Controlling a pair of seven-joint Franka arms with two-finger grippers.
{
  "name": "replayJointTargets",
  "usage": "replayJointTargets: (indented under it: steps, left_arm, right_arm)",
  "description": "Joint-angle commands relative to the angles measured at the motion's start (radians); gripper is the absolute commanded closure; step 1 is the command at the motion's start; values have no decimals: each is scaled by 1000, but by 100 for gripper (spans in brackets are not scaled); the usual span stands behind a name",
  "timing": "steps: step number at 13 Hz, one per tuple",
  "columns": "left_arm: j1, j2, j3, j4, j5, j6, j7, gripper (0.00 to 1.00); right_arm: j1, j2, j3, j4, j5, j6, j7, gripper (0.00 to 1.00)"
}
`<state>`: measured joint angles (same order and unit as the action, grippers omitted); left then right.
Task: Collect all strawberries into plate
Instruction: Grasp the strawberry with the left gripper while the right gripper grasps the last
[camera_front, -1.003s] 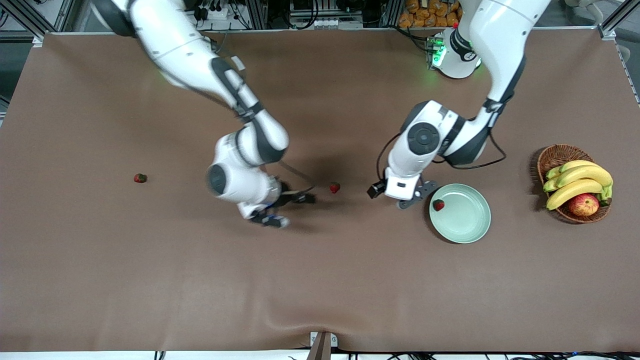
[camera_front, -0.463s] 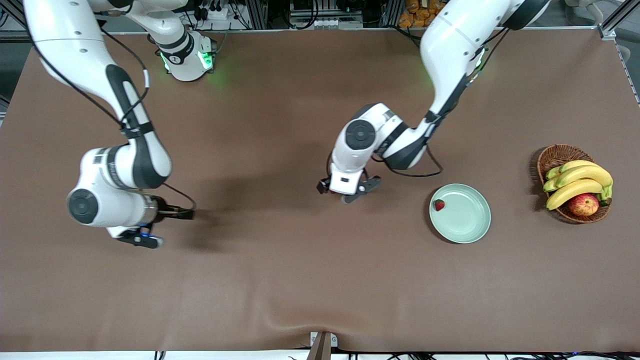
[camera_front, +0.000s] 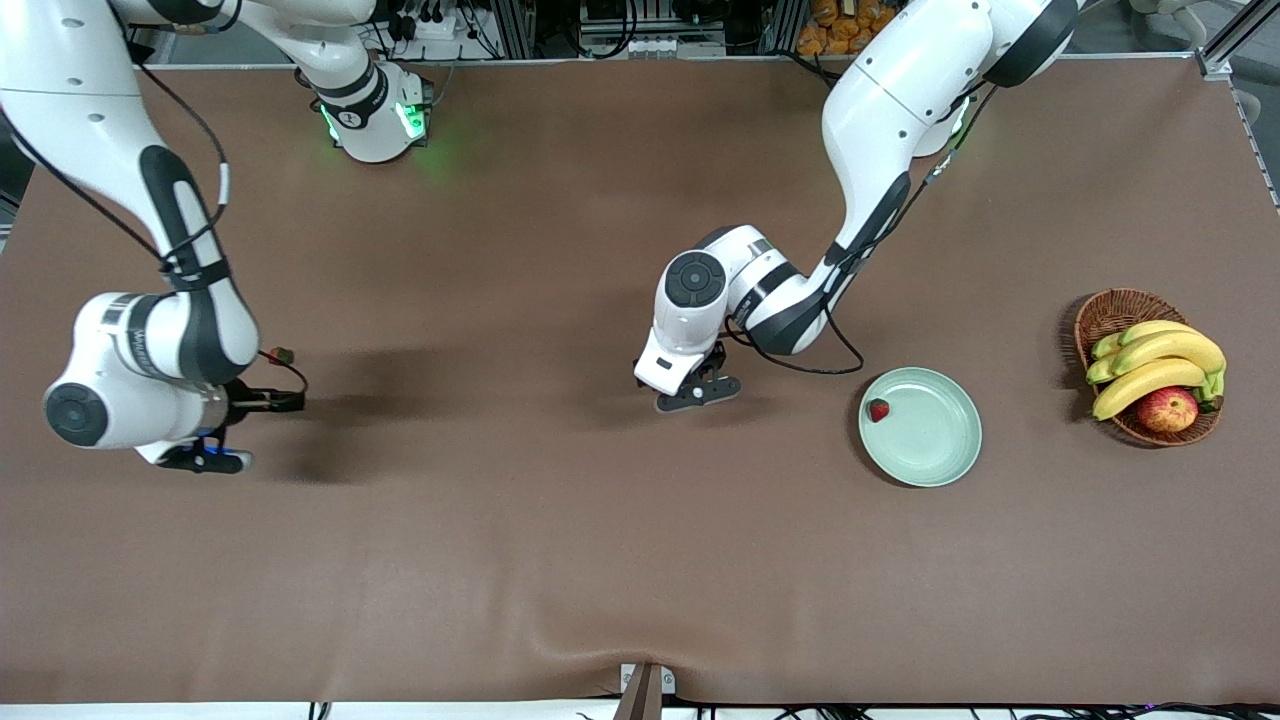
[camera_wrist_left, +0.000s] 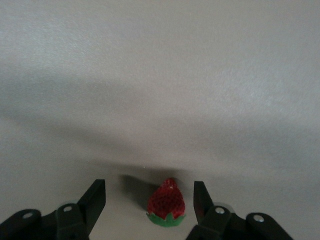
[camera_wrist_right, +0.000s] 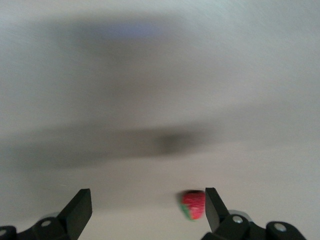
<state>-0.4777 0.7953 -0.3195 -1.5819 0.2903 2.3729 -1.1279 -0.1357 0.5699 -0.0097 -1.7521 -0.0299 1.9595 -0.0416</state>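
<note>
The strawberries (camera_wrist_left: 167, 204) (camera_wrist_right: 194, 204) (camera_front: 878, 409) are red with green leafy tops. The plate (camera_front: 940, 455) is plain pale mint green. The table (camera_front: 560, 560) is brown, the basket (camera_front: 1105, 315) brown wicker, the bananas (camera_front: 1160, 365) yellow, the apple (camera_front: 1167, 409) red-yellow.

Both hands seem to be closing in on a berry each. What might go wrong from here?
The right hand is open, but its strawberry sits close against one finger, not centred, so closing could nudge it away.

The left hand is open with its strawberry between the fingers, yet the berry is small and rounded and might slip out when squeezed.

One strawberry already lies near the rim of the plate; a careless drop could knock it out.
</note>
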Motion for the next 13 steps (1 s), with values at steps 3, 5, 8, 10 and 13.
replayJointTargets:
  steps: [3, 5, 8, 10, 13]
  left_arm:
    - [-19, 21, 0, 28, 18, -3, 11, 26]
    - [-21, 22, 0, 28, 16, -3, 14, 28]
    - [-22, 31, 0, 28, 16, -3, 16, 45]
    - [-22, 38, -1, 30, 16, -3, 16, 59]
    - [-24, 32, -1, 26, 13, -4, 8, 91]
  right_arm:
    - [-25, 10, -12, -67, -65, 2, -77, 4]
    - [-25, 11, -12, -108, -65, 7, -77, 17]
    - [-27, 10, -13, -119, -65, -4, -90, 31]
    - [-27, 11, -26, -121, -65, -4, -141, 42]
    - [-27, 10, -29, -138, -65, -4, -156, 49]
